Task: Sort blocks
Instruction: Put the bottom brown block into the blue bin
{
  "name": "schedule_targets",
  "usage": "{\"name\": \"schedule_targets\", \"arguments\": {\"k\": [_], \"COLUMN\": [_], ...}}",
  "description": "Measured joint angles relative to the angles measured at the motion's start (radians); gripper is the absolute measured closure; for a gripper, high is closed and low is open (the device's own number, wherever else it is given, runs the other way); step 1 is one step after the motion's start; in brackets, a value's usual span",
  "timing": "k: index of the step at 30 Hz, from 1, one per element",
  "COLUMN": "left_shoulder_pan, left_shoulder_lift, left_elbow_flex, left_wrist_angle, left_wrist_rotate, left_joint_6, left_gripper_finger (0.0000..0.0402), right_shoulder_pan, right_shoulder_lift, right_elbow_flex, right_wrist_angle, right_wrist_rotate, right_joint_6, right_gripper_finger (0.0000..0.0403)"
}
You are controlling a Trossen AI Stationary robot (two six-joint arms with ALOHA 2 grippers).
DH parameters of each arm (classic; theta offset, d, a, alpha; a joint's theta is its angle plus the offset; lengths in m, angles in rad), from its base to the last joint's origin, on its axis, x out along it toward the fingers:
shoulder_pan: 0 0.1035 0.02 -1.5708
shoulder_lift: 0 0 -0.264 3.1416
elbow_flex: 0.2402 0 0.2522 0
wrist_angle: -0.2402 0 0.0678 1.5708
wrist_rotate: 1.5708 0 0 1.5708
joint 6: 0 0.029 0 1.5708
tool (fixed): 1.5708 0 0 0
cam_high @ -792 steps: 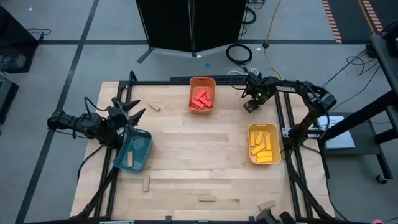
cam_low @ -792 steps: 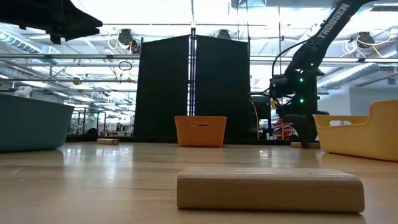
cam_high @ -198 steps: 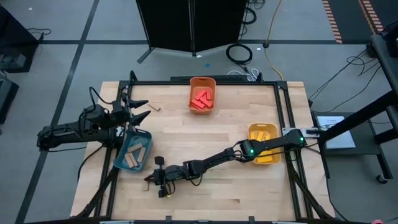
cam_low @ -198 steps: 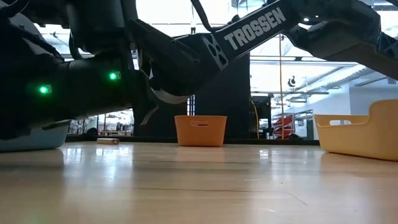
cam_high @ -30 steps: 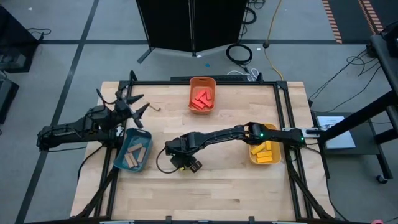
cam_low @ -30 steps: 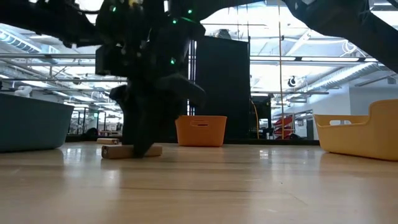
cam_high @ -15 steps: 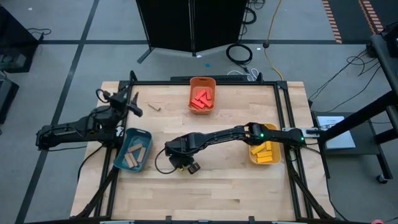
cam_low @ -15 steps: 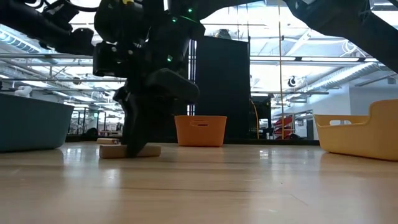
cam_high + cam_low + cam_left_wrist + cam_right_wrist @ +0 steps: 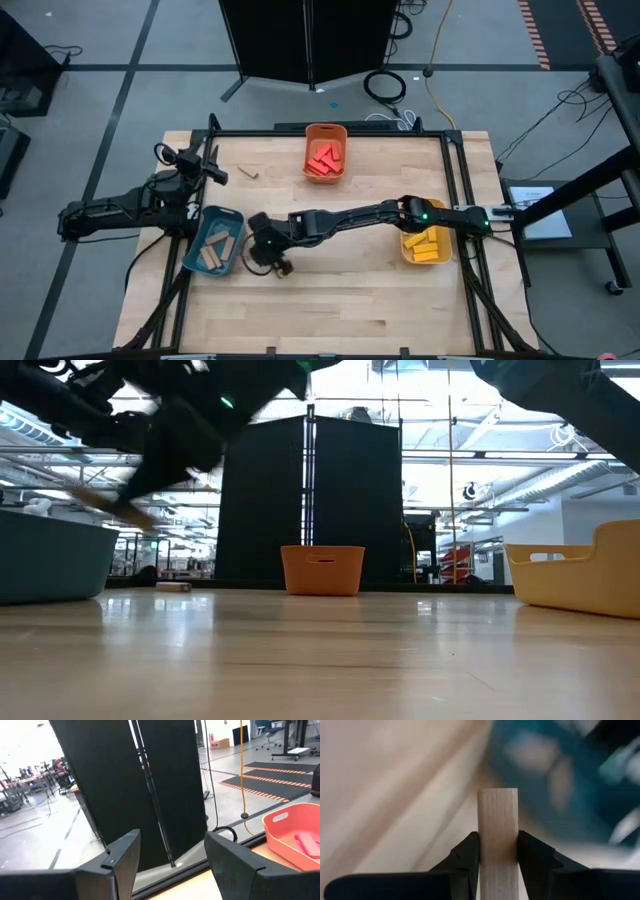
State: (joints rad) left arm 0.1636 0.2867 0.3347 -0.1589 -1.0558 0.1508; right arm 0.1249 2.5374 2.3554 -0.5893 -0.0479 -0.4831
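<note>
Right gripper [image 9: 498,851], clamped on a tan block [image 9: 498,840] beside the teal bin [image 9: 214,243]: centre it above the bin before letting go. Left gripper [image 9: 172,860] waits, fingers apart, near the tabletop's left edge.

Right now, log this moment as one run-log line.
right gripper: shut on tan block, beside teal bin | left gripper: open, waiting at table's far left edge | loose tan block: not yet sorted

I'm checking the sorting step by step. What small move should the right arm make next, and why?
Probably carry on toward the teal bin and stop above it. The right gripper is shut on a tan block, lifted off the table just beside that bin, which already holds tan blocks. The left gripper waits open near the table's far left corner.
</note>
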Motion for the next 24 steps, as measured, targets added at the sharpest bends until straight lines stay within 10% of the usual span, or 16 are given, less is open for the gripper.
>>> {"name": "schedule_targets", "arguments": {"k": [12,24], "left_shoulder_pan": [0.000,0.000], "left_shoulder_lift": [0.000,0.000], "left_elbow_flex": [-0.001,-0.001], "left_wrist_angle": [0.000,0.000], "left_wrist_rotate": [-0.001,-0.001], "left_joint_6": [-0.014,-0.014], "left_gripper_finger": [0.0182,0.0182], "right_shoulder_pan": [-0.071,-0.091], "right_shoulder_lift": [0.137,0.183], "right_elbow_flex": [0.002,0.000], "right_wrist_angle": [0.757,0.806], "right_wrist_rotate": [0.095,0.104], "right_joint_6": [0.150,0.291], "right_gripper_finger": [0.0304,0.0250]}}
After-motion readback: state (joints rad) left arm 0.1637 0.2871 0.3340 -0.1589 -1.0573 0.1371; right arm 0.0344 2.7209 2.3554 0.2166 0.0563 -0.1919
